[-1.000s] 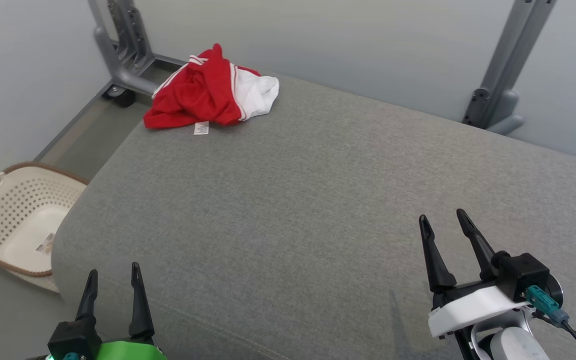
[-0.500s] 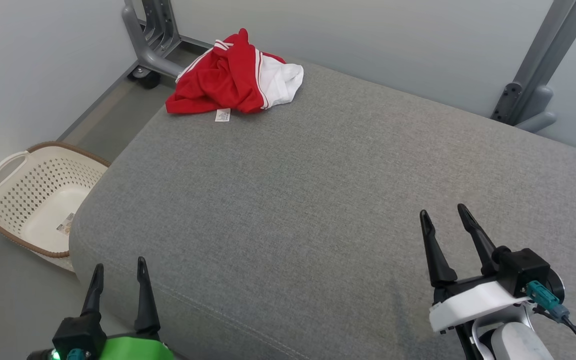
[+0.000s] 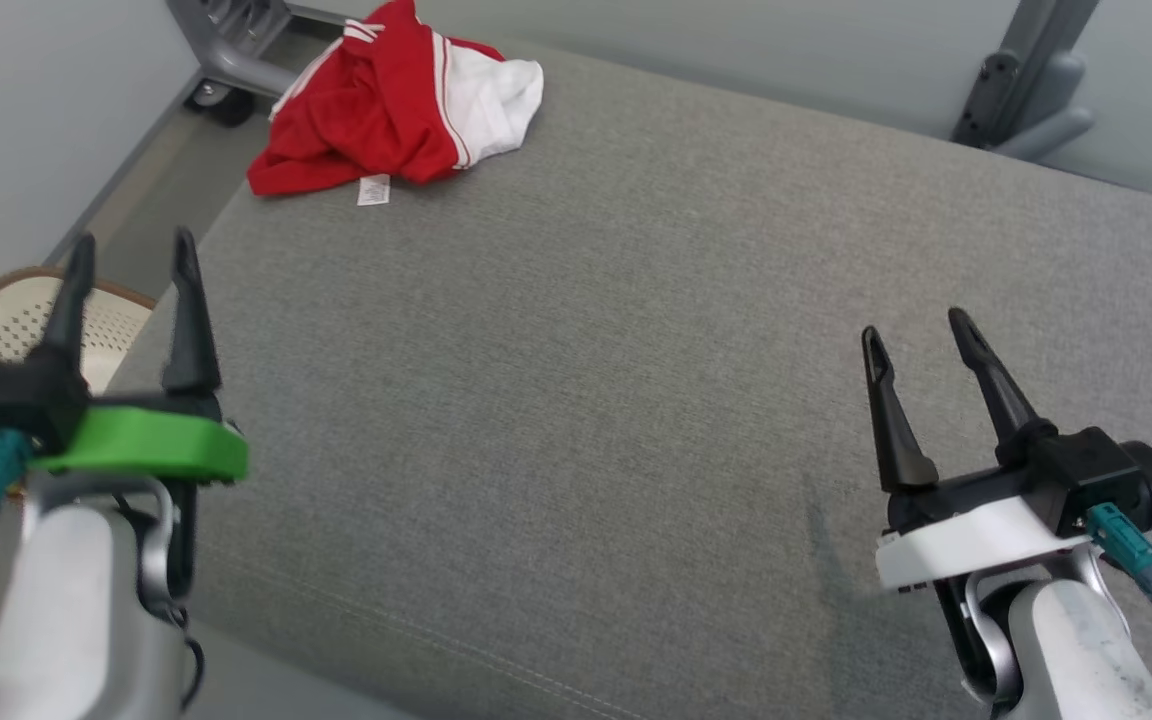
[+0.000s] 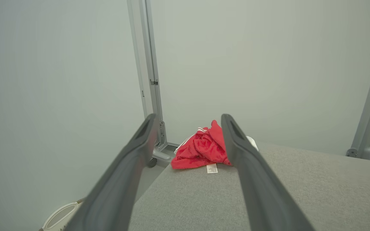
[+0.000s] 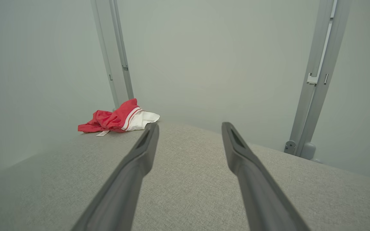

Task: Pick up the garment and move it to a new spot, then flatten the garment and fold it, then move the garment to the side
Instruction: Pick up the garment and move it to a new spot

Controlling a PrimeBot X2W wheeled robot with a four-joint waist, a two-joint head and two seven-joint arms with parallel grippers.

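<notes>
- The left gripper [image 3: 133, 240] hangs over the cushion's [image 3: 576, 400] left edge, towards the near left corner. Its two dark fingers stand spread, with nothing between them. A green plate sits under their base.
- The right gripper [image 3: 914, 325] hangs over the cushion's right part, near the front edge. Its fingers are also parted and empty (a white plate sits under this one's base).
- The grey cushion carries a stitched seam along its front edge. The wide stretch between the grippers and the far left corner is plain grey fabric.
- A cream basket [image 3: 11, 318] with a brown rim and a holed wall stands on the floor just beside the cushion's left edge, partly hidden behind the left gripper.
- The garment [image 3: 376, 110] lies crumpled in a heap at the cushion's far left corner, well apart from both grippers. It is mostly red with thin white stripes, and a white part faces right. Its red hem reaches the left edge.
- A small white tag [image 3: 373, 189] lies flat on the cushion at the heap's near side.
- Beyond that corner a grey metal post [image 3: 226, 60] stands on a black caster [image 3: 221, 105].
- A second post [image 3: 1021, 75] rises behind the far right edge, against a pale wall [image 5: 204, 48].
</notes>
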